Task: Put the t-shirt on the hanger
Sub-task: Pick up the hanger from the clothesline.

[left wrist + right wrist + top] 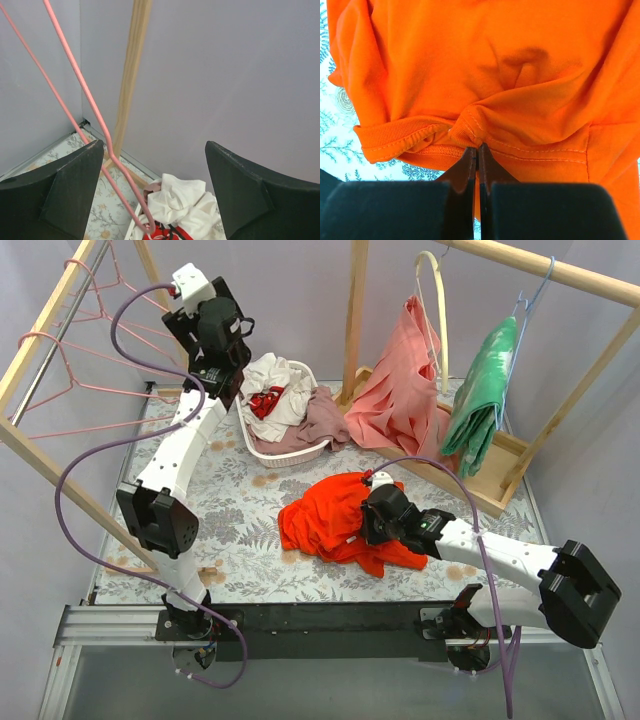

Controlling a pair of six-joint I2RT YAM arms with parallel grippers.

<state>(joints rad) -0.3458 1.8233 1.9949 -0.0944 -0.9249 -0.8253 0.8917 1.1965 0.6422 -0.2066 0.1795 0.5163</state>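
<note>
- progress is early, as i judge it: the t-shirt (330, 525) lies crumpled on the floral table (235, 515), right of the middle and well apart from the wooden rail (48, 315) at the far left, and no part of it is on any wire.
- right gripper (477, 148) has its fingers pressed together, pinching a fold of the shirt's stitched, ribbed edge. so the cloth is in hand, though bunched rather than opened out.
- left gripper (155, 160) is raised by the rail with its jaws spread wide. the thin pink hanger (70, 55) runs down between them, close against the left finger, but it is not clamped.
- left to do, by my reading: secure the hanger, lift and open the shirt, and work the wire shoulders in through the neck.
- writing: none i can read on arms, shirt or frame. a red-and-black patch shows among the white clothes in the basket (290, 452), too small to make out.
</note>
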